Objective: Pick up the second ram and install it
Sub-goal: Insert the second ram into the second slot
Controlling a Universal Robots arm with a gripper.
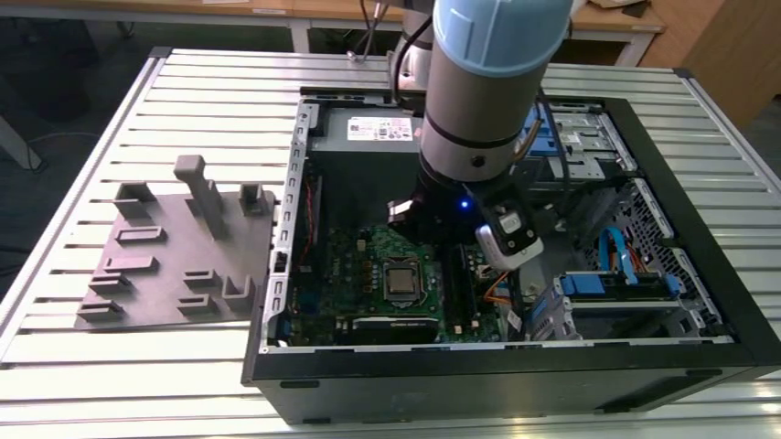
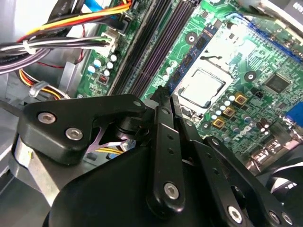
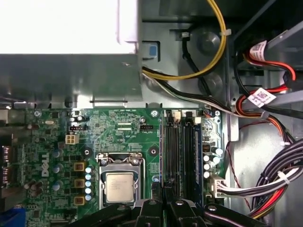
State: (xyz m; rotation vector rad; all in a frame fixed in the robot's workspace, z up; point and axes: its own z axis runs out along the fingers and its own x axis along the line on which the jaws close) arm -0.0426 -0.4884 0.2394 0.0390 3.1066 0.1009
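Note:
My gripper (image 3: pixel 163 190) hangs low inside the open computer case (image 1: pixel 293 238), over the long black memory slots (image 3: pixel 173 151) beside the processor socket (image 3: pixel 119 185). In both wrist views its two black fingers (image 2: pixel 161 123) stand pressed together, and I see a thin memory stick between the tips. A slim dark blue-green stick (image 3: pixel 195 151) stands seated in the slot nearest the cables. I cannot tell whether that stick is the second ram. In the exterior view much of the slots shows below the gripper.
Bundled cables (image 3: pixel 279 179) run along the slots' outer side. The grey power supply (image 3: pixel 66 75) and drive bays (image 1: pixel 610 283) crowd the case. A grey fixture with upright holders (image 1: pixel 183 247) sits on the slatted table (image 1: pixel 146 384) at the exterior view's left.

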